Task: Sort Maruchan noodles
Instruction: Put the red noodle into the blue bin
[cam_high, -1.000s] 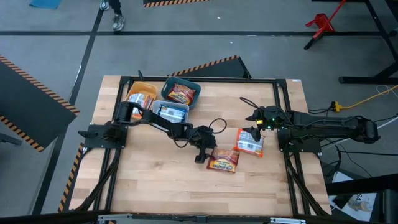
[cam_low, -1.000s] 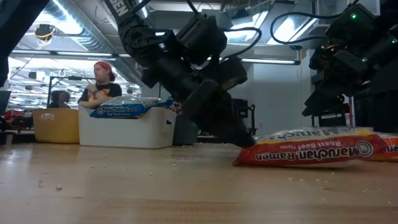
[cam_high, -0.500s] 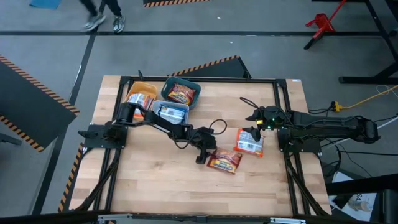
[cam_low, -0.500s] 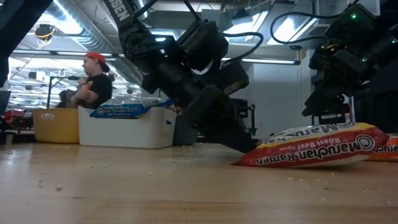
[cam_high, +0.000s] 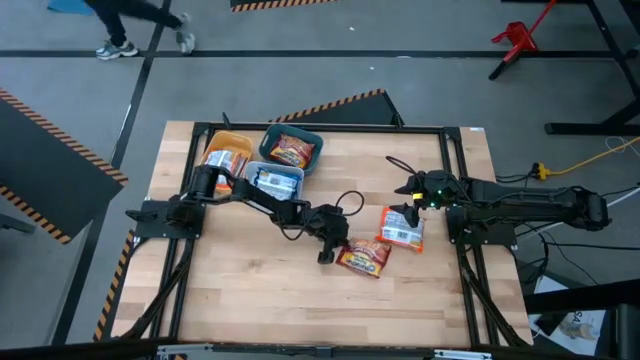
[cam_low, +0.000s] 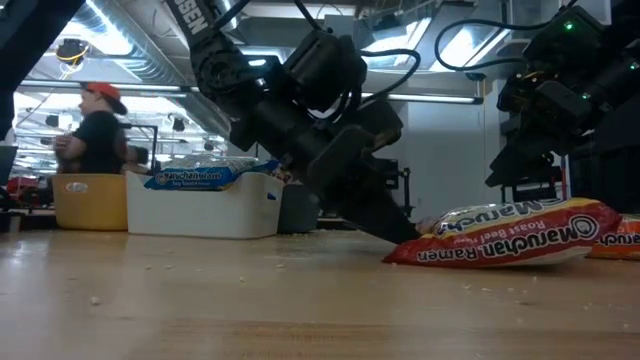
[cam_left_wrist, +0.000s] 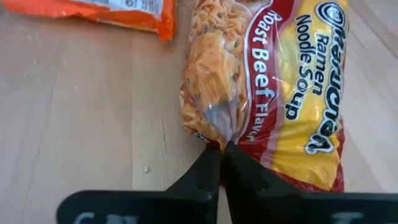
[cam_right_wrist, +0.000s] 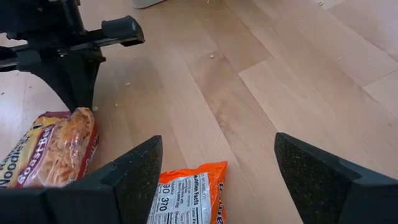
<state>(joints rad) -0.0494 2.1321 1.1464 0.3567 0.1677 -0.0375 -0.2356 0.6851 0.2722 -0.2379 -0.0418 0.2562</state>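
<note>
Red packet (cam_high: 362, 259) lengthwise toward left claw (cam_high: 329, 252)

Red roast beef packet (cam_high: 362, 259) lies flat mid-desk, its edge pinched. Orange packet (cam_high: 402, 229) lies just beside it. Three more sit in bins.

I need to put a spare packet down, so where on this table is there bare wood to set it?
The near half of the table, in front of the left gripper, is bare, as is the far right corner beyond the right gripper. It is crowded around the bins at far left and the red packet and orange packet mid-table.
</note>
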